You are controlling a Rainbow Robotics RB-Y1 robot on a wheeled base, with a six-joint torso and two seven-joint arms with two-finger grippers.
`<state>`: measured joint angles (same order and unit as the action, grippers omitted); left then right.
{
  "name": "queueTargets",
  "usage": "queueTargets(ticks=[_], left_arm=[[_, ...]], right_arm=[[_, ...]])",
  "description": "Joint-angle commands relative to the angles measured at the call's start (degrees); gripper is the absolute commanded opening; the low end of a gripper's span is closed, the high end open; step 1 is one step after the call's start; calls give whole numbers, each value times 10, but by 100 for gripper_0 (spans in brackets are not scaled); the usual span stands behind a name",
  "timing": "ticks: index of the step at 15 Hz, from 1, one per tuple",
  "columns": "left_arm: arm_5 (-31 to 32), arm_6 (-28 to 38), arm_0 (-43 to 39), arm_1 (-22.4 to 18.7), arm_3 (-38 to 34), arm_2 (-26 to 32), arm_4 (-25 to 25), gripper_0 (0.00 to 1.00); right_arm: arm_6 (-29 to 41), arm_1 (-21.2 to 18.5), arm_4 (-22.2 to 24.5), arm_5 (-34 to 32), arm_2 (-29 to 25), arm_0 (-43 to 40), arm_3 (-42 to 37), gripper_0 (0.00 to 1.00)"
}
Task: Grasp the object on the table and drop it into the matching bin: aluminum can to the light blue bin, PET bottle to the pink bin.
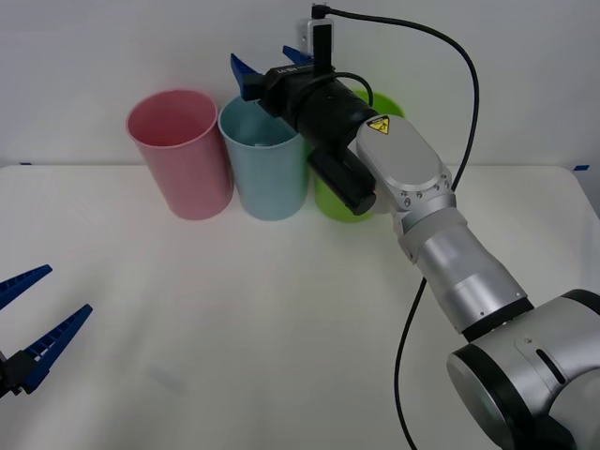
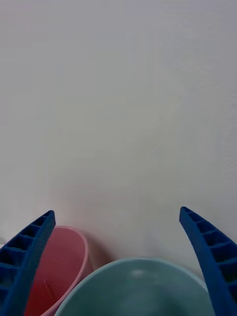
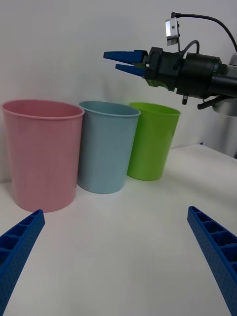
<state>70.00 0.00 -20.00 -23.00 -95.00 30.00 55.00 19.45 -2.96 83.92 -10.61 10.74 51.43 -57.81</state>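
Note:
My right gripper [image 1: 265, 67] hangs open just above the rim of the light blue bin [image 1: 267, 173], with nothing between its fingers. In the right wrist view its blue fingers [image 2: 29, 256] frame the light blue bin's mouth [image 2: 133, 286] and part of the pink bin [image 2: 59, 266]. The pink bin [image 1: 183, 159] stands right beside the blue one, on its left. The aluminum can is out of view. My left gripper [image 1: 66, 291] is open, well above the white table [image 1: 234, 328] at the near left. The left wrist view shows the right gripper [image 3: 112, 59] over the light blue bin [image 3: 106, 148].
A lime green bin [image 1: 333, 202] stands to the right of the blue one, partly behind my right arm. All three bins line the table's far edge against a white wall. A black cable loops from the right wrist camera.

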Motion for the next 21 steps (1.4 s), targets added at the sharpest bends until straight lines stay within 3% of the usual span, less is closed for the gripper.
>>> queueTargets(ticks=[1, 6, 9, 12, 21], left_arm=[[0, 0, 0, 0, 0, 0, 0, 100], [0, 0, 0, 0, 0, 0, 0, 100], [0, 0, 0, 0, 0, 0, 0, 100], [0, 0, 0, 0, 0, 0, 0, 100], [0, 0, 0, 0, 0, 0, 0, 100]], right_arm=[[0, 0, -1, 0, 0, 0, 1, 100], [-6, -8, -9, -7, 8, -1, 0, 100], [-13, -48, -57, -11, 38, -11, -21, 100], [-11, -106, -97, -11, 72, -67, -105, 100], [-15, -272, -141, -29, 80, -306, -396, 100]])
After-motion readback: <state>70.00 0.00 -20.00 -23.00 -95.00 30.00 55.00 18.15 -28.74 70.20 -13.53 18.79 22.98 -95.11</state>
